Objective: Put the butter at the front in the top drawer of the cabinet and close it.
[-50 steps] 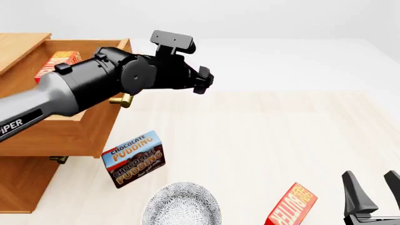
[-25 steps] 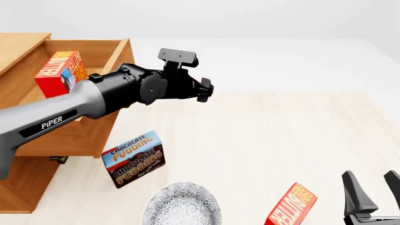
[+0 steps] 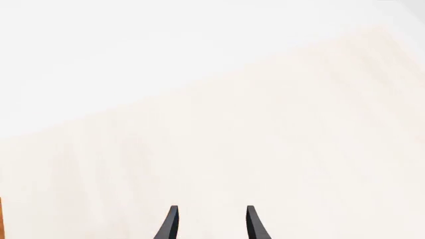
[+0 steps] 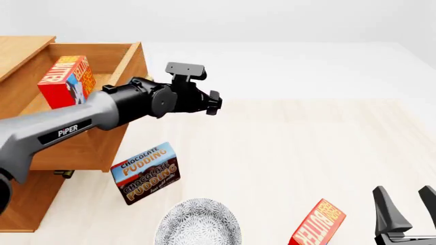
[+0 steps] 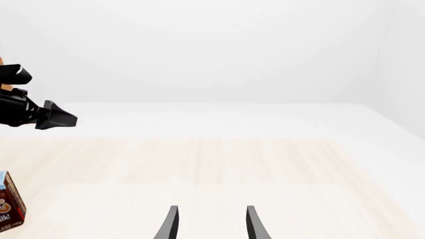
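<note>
One red butter carton (image 4: 65,79) stands upright inside the open top drawer (image 4: 81,148) of the light-wood cabinet (image 4: 20,201). A second identical butter carton (image 4: 319,224) leans on the table at the front right. My left gripper (image 4: 214,102) is open and empty, just right of the drawer's front panel; its fingertips (image 3: 171,224) show only bare table ahead. It also shows in the right wrist view (image 5: 59,119). My right gripper (image 4: 409,209) is open and empty at the front right, beside the second carton, and its wrist view (image 5: 209,224) shows nothing between the fingers.
A blue-brown Chocolate Pudding box (image 4: 145,172) stands just in front of the drawer and shows in the right wrist view (image 5: 10,204). A patterned grey plate (image 4: 197,224) lies at the front edge. The lower drawer's brass handle (image 4: 63,173) peeks out below.
My left arm has dropped lower and drawn back a little toward the drawer, uncovering the butter carton, which now stands upright in it. The right arm has not moved.
</note>
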Controlling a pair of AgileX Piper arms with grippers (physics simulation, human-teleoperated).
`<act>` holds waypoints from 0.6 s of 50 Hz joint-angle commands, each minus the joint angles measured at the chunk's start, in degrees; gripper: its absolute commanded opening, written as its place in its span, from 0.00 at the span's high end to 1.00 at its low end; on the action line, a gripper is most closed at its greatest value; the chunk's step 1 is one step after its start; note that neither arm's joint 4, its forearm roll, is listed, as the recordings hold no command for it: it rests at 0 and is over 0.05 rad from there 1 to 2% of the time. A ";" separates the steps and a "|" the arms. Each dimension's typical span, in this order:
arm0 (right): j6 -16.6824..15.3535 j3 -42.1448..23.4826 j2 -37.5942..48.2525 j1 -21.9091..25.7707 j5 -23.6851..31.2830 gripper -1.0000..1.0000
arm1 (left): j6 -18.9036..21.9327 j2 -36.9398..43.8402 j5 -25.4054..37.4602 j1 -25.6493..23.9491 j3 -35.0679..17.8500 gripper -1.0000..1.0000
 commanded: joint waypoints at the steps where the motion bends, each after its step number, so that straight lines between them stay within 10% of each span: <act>1: 0.04 0.05 -0.02 0.01 -0.04 0.00 | 0.05 0.25 -0.92 2.08 1.40 0.00; 30: 0.03 0.05 -0.01 -0.01 -0.04 0.00 | 0.16 -1.56 -1.88 5.32 4.95 0.00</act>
